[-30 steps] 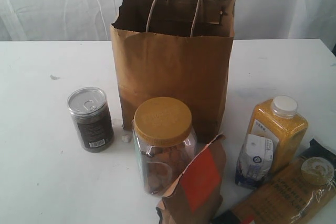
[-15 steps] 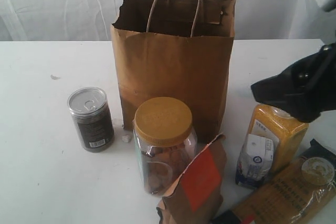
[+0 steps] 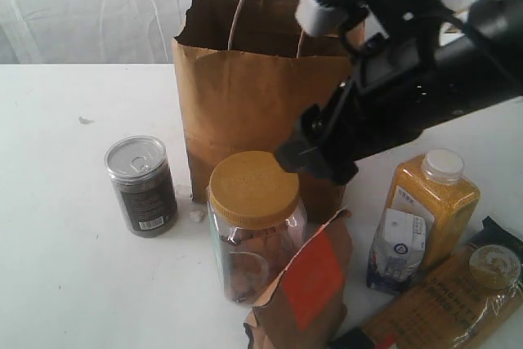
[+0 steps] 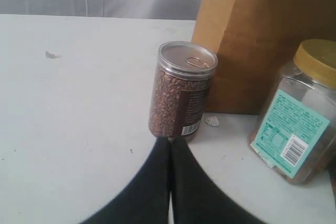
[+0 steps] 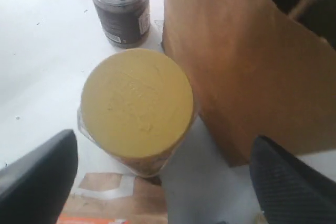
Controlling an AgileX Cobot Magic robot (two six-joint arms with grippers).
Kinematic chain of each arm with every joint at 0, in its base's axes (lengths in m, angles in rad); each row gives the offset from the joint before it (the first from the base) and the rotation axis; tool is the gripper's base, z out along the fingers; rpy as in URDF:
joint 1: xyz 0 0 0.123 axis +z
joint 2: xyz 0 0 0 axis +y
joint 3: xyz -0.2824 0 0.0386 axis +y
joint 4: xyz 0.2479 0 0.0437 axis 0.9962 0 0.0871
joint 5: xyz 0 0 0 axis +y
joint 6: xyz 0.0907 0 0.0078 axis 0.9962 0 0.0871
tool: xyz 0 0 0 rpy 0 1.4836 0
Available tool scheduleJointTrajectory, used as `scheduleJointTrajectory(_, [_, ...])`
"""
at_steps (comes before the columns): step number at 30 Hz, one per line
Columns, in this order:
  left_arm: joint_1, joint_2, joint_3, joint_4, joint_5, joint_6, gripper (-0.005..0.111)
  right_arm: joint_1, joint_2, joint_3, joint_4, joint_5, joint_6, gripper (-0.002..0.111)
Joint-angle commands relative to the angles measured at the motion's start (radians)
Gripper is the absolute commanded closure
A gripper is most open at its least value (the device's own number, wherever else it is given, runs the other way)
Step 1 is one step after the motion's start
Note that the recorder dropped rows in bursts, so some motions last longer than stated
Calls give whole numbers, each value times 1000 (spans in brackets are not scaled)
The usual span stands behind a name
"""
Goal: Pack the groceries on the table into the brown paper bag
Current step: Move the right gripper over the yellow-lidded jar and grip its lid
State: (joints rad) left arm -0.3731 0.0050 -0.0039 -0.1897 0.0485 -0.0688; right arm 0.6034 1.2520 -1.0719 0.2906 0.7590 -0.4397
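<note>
Two grippers: right gripper [image 5: 164, 145] hangs, fingers spread wide, over upright tan-lidded jar [image 3: 255, 202], lid up, long axis vertical. Closed and empty, left gripper [image 4: 170, 148] sits beside upright dark can [image 4: 181, 95].

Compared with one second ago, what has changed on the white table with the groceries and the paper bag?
The right gripper came in from the right side of the exterior view and moved left; it now hangs open over the clear tan-lidded jar, holding nothing. The tall brown paper bag, the dark silver-lidded can and the yellow white-capped bottle have not moved.
</note>
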Motion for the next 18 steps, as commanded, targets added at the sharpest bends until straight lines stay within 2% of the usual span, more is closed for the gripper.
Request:
scheduleJointTrajectory(1, [4,-5,4,-10,3,3,107,64,70,-49,-35,-22,-9,26])
scheduleJointTrajectory(8, [4,-5,4,-10,3,3,107,141,124,-60,-31,-52,88,25])
scheduleJointTrajectory(10, [4,-5,4,-10,3,3,107,143,145,-60,-35,-58,168,15])
scheduleJointTrajectory(11, [4,-5,4,-10,3,3,107,143,159,-60,-35,-68,200,6])
scheduleJointTrajectory(12, [4,-5,4,-10,3,3,107,143,170,-60,-35,-87,205,3])
scheduleJointTrajectory(18, [4,-5,4,-10,3,3,107,143,211,-60,-39,-111,227,3])
